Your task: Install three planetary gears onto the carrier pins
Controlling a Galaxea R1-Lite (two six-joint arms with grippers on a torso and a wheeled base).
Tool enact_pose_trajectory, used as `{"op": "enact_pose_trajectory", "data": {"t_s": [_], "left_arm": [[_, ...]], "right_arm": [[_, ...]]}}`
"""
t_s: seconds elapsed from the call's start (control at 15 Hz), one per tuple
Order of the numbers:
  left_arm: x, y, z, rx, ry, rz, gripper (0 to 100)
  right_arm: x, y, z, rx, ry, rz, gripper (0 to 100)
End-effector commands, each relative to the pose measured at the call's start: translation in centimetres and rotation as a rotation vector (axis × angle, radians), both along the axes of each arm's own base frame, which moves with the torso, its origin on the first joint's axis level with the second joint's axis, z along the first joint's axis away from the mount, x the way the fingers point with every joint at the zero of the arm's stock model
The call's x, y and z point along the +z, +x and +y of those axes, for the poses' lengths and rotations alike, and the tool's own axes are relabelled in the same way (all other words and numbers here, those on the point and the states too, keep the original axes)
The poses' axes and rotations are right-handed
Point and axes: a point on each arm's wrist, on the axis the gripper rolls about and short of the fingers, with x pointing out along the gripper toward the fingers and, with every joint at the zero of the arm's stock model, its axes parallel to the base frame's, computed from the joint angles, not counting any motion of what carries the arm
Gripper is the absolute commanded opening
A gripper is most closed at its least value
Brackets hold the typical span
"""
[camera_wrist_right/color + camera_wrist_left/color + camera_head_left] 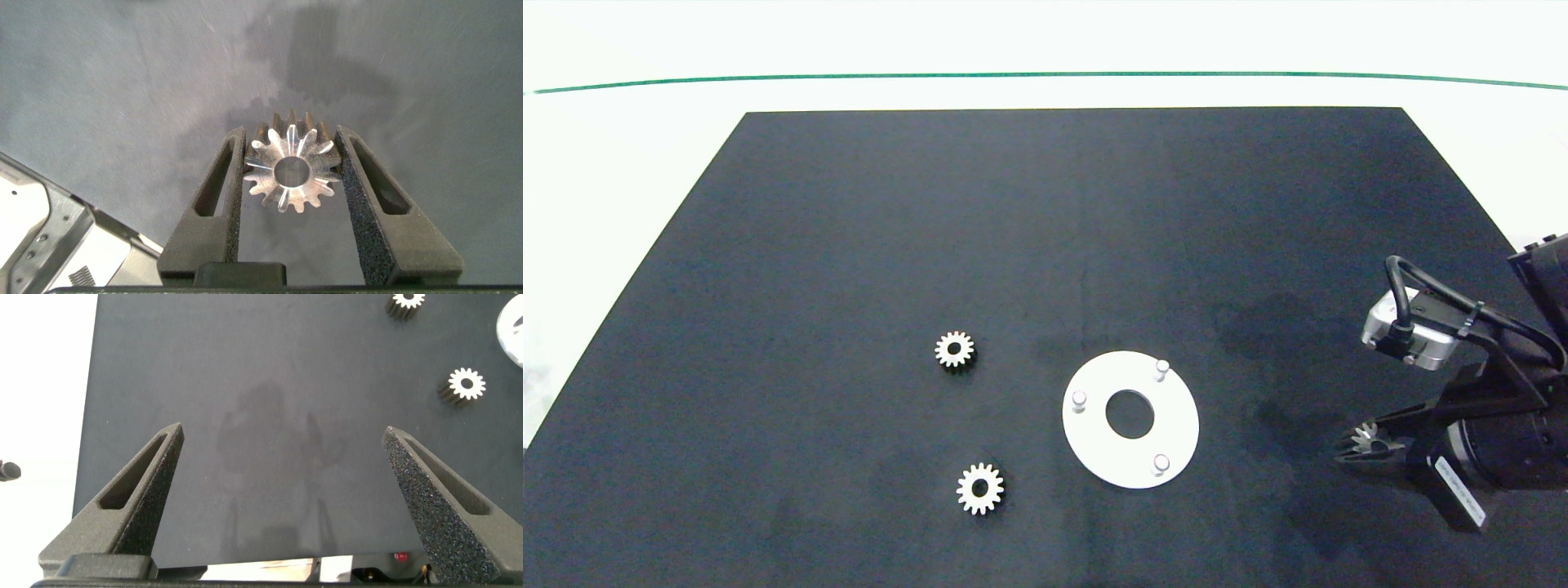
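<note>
One planetary gear (291, 171) is pinched between the right hand's (291, 175) fingers, right of the white disc (1086, 433) with three bare carrier pins (1162, 369). Two planetary gears (954, 350) lie left of it on the table (849, 245). The left hand (282, 478) hangs spread wide.

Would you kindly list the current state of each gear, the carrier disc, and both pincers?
Far loose gear: flat on the mat, not installed.
Near loose gear: flat on the mat, not installed.
Third gear: clamped in the right pincer, off the disc.
Carrier disc: flat on the mat, all three pins bare.
Right pincer: shut on the third gear, right of the disc.
Left pincer: open, empty.
</note>
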Motion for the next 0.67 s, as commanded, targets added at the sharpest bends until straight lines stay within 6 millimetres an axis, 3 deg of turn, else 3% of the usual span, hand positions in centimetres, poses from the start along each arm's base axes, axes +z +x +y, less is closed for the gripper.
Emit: {"op": "enact_pose_trajectory", "data": {"t_s": [0.07,0.33,0.67], "left_arm": [[0.0,0.0,0.0,0.001,0.001,0.001,100],[0.0,0.0,0.0,0.001,0.001,-0.001,100],[0.0,0.0,0.0,0.001,0.001,0.002,100]], "right_arm": [[0.9,-0.3,3.7,0.051,-0.017,-0.043,13],[1.0,-0.2,7.3,0.082,-0.041,-0.066,13],[0.1,0.2,9.3,0.105,-0.076,-0.046,13]]}}
